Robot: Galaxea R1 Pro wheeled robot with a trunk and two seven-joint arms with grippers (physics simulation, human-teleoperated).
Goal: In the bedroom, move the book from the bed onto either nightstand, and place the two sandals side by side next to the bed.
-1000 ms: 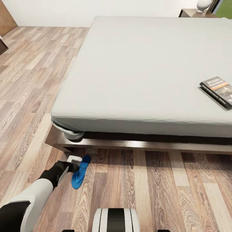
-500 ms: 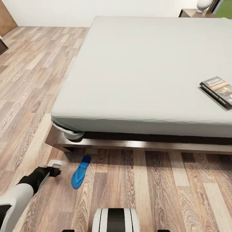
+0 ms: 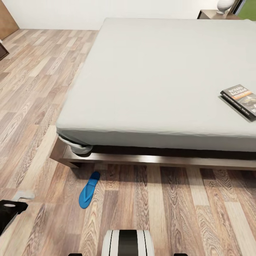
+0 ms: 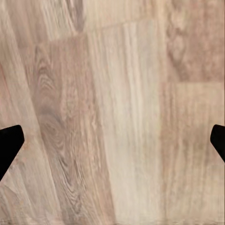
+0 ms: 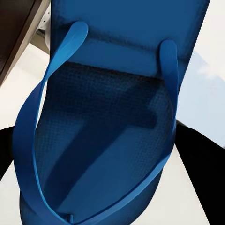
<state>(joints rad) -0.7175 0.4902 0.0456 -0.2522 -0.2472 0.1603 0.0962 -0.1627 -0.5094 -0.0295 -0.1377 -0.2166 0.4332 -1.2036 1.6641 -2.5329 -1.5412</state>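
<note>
One blue sandal [image 3: 89,190] lies flat on the wood floor just off the bed's [image 3: 149,81] near-left corner. My left gripper [image 3: 22,197] is well to that sandal's left, low over bare floor; the left wrist view has it [image 4: 112,145] open with nothing between the fingers. The other blue sandal [image 5: 103,136] sits between the right gripper's dark fingertips [image 5: 201,173], straps facing the camera, apparently gripped. The book [image 3: 241,100] lies on the grey mattress near its right front edge. A dark nightstand [image 3: 209,15] stands past the bed's far right corner.
A white vase [image 3: 224,5] rests on the nightstand. The bed's dark wooden frame [image 3: 142,159] juts out below the mattress. Wood-plank floor [image 3: 32,89] stretches along the bed's left side and in front. My base [image 3: 128,242] shows at the bottom.
My left gripper has let go of the sandal on the floor and drawn back leftwards, away from it. That sandal stays put by the bed's corner.
</note>
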